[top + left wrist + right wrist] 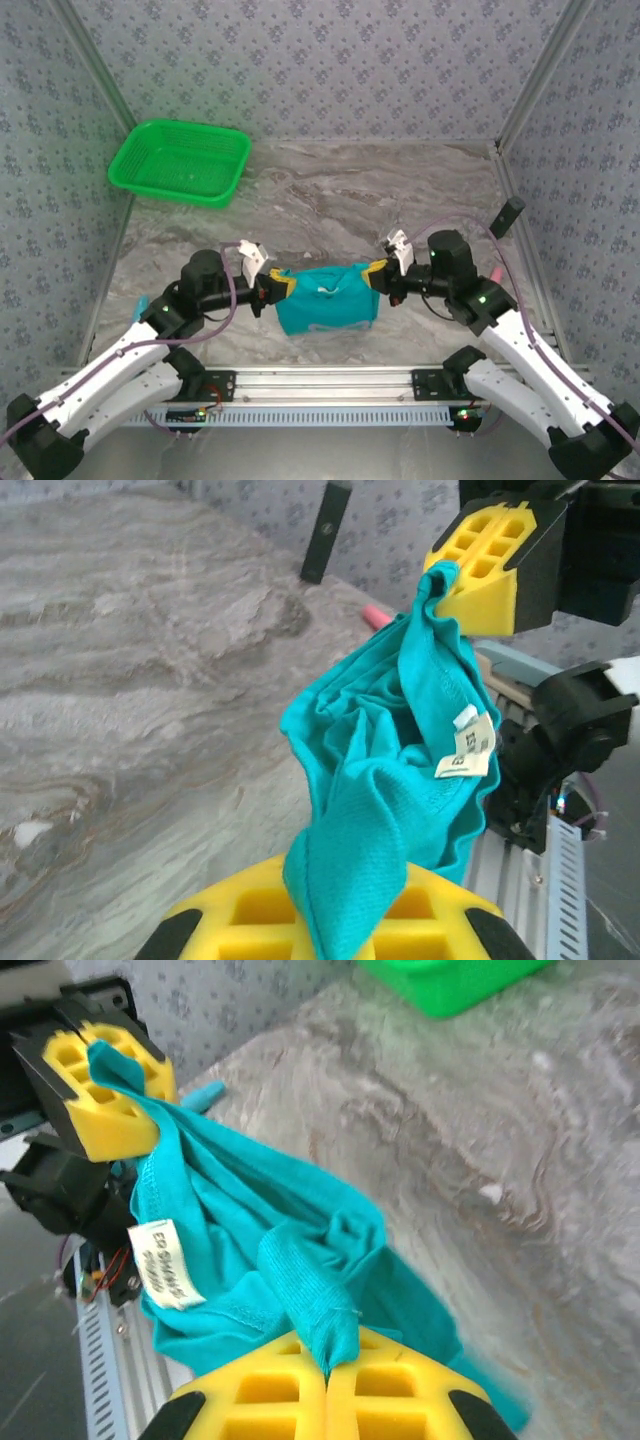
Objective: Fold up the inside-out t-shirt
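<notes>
Marbled grey desk below: your left end effector and right end effector each clamp the teal cloth t-shirt; uneven pulling could slip either thin pinch.

The left arm and right arm are built of smooth white plastic link shells joined by black cylindrical motor housings, each with a thin purple cable looping alongside and a small green light glowing on a joint. The left gripper and right gripper carry bright yellow plastic finger pads moulded as open square cells.
</notes>
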Action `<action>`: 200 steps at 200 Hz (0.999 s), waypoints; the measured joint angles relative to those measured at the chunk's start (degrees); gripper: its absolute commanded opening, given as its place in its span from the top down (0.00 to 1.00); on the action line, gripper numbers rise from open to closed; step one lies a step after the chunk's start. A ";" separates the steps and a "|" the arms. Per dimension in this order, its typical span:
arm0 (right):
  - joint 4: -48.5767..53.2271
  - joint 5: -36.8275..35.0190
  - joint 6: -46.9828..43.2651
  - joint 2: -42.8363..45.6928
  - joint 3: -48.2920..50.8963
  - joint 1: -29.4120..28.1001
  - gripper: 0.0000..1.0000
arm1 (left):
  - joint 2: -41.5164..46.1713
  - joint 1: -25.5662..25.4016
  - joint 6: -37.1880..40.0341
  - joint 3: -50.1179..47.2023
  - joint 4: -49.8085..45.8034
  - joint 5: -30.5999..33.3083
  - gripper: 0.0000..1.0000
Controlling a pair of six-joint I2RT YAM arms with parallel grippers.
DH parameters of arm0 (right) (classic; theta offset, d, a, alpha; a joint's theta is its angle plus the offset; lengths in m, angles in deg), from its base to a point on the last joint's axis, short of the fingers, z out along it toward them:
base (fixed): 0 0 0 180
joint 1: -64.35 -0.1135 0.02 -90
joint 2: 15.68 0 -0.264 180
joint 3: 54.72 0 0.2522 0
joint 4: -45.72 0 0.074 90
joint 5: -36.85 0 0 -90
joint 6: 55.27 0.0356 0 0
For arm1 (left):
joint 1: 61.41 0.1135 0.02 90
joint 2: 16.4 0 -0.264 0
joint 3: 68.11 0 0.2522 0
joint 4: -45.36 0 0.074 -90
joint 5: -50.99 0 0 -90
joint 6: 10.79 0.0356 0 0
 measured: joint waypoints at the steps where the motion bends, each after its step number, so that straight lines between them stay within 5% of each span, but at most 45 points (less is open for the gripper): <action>1: 0.02 -0.04 0.00 -0.17 0.00 0.04 1.00 | -0.13 0.02 -0.02 -0.13 0.07 0.15 1.00; 60: -1.11 -1.46 0.63 -13.11 4.13 0.96 1.00 | -1.51 -0.28 -5.46 -12.61 3.10 4.74 1.00; 158: -0.04 -1.79 9.05 -6.29 10.82 2.51 1.00 | -12.22 -1.79 -9.81 -12.28 10.27 3.96 1.00; 200: 0.04 -2.75 6.73 -10.51 2.16 5.07 1.00 | -14.91 1.22 -6.10 -2.29 6.10 4.11 1.00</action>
